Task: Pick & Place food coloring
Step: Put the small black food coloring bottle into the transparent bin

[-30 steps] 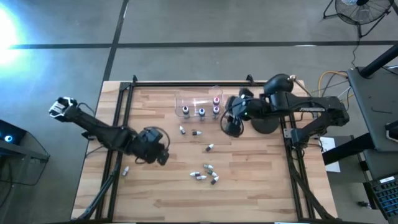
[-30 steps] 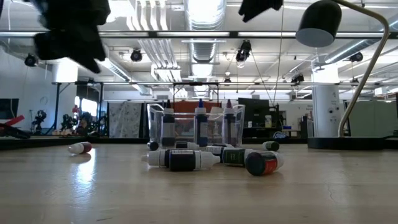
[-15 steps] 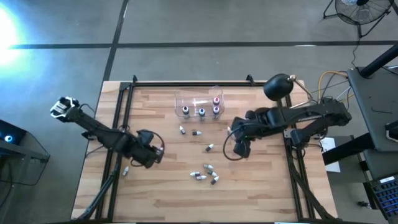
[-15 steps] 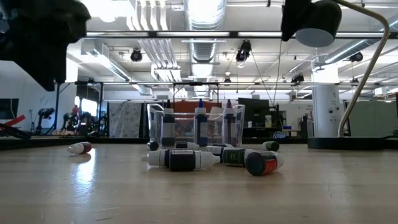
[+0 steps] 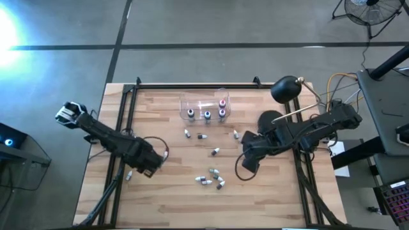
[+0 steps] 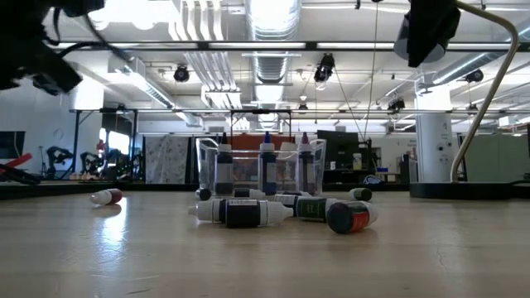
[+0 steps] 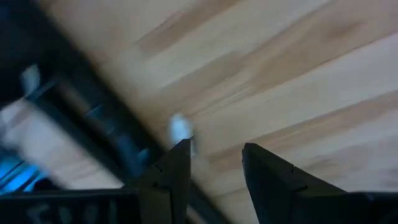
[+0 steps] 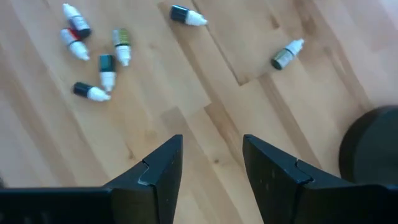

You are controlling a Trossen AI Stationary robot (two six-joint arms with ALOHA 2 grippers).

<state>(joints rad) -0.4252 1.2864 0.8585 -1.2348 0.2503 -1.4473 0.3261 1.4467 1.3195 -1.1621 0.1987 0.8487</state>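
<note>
Several food coloring bottles lie on their sides on the wooden table: a cluster [image 5: 211,178] near the middle front, which also shows in the right wrist view [image 8: 93,50], and single ones [image 5: 215,152], [image 5: 202,136], [image 5: 236,134]. Four bottles stand upright in the clear box [image 5: 206,107]. One lone bottle [image 5: 129,174] lies by the table's left rail; it shows blurred in the left wrist view [image 7: 181,129]. My left gripper [image 5: 146,164] hovers open just right of it. My right gripper [image 5: 246,163] hovers open, right of the cluster, above bare wood [image 8: 211,146].
A black desk lamp stands at the back right, with its head [image 5: 286,88] and round base [image 5: 271,121] just behind my right arm. Dark metal rails [image 5: 121,128] run along the table's left and right sides. Bare wood lies at the table's near side.
My right gripper has left the clear box and gone toward the table's near edge, stopping right of the bottle cluster. My left gripper has gone toward the table's left and near edges, nearing the lone bottle by the rail. No bottle has moved.
</note>
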